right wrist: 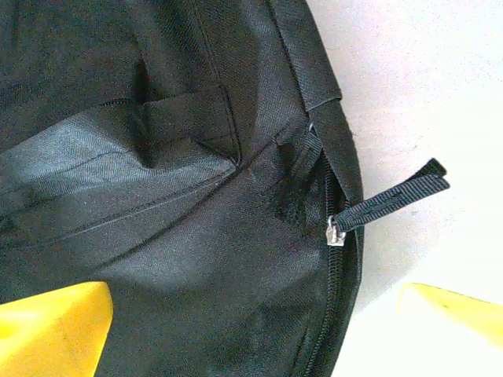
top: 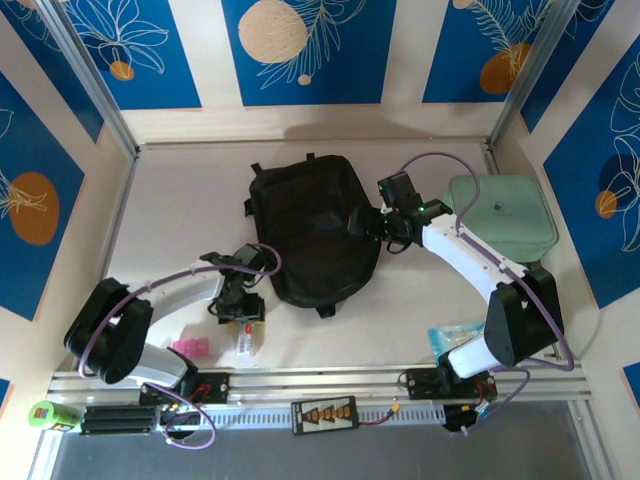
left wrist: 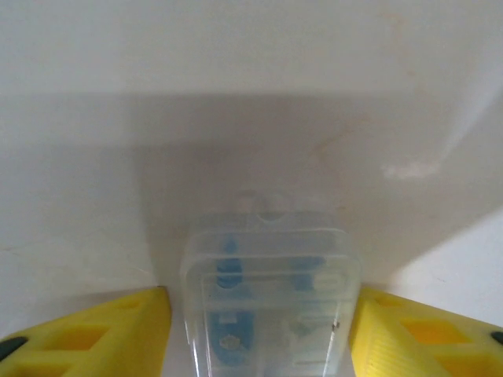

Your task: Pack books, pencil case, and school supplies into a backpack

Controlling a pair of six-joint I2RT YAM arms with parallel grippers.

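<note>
Directly beneath the wide-spread right gripper (right wrist: 251, 326), the black backpack (right wrist: 157, 196).

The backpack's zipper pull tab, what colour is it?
Black, like the backpack; the pull tab shows best in the right wrist view.

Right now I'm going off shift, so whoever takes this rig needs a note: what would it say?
Left gripper: open, straddling a clear box on the table.
Right gripper: open, over the backpack by its zip pull.
Green case lies right of the backpack; pink item lies near the clear box.
Done: nothing visibly packed.
Left: open the backpack, load the supplies.
</note>
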